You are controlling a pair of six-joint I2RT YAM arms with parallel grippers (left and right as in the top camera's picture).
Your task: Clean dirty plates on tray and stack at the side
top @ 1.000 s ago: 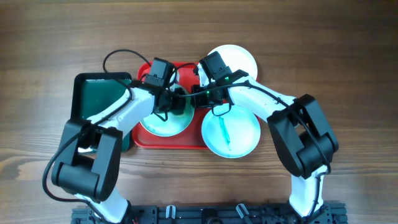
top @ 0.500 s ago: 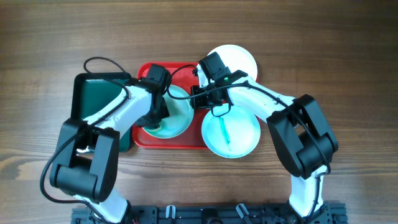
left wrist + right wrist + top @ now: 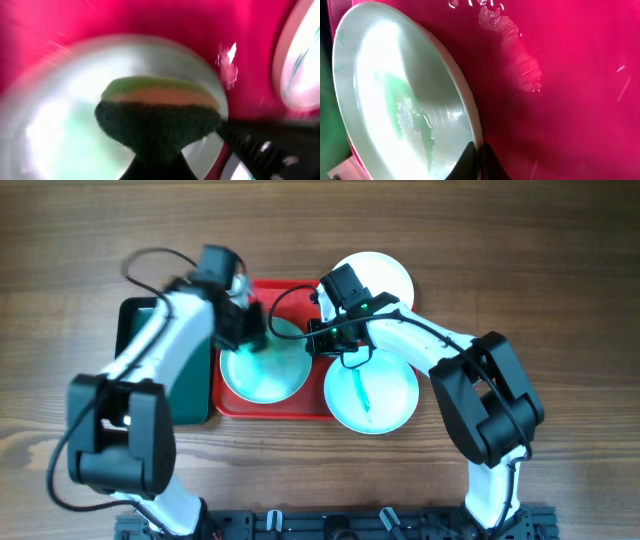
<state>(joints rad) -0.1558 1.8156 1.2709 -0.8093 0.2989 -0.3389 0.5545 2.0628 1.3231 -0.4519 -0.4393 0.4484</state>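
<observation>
One plate lies on the red tray with a wet teal-green smear on it. My left gripper is shut on a green sponge with a dark scouring side, over the plate's far-left part. My right gripper is shut on that plate's right rim. The right wrist view shows the smeared plate on the tray. A second plate with a teal streak lies on the tray's right part. A third plate lies behind it, with no streak showing.
A dark green tray lies left of the red tray, under my left arm. The wooden table surrounds everything. The left wrist view is motion-blurred and shows another plate at its right edge.
My left gripper with the sponge has swept from the plate's middle toward its far-left edge, and the arm has swung left. My right gripper has stayed on the rim.
</observation>
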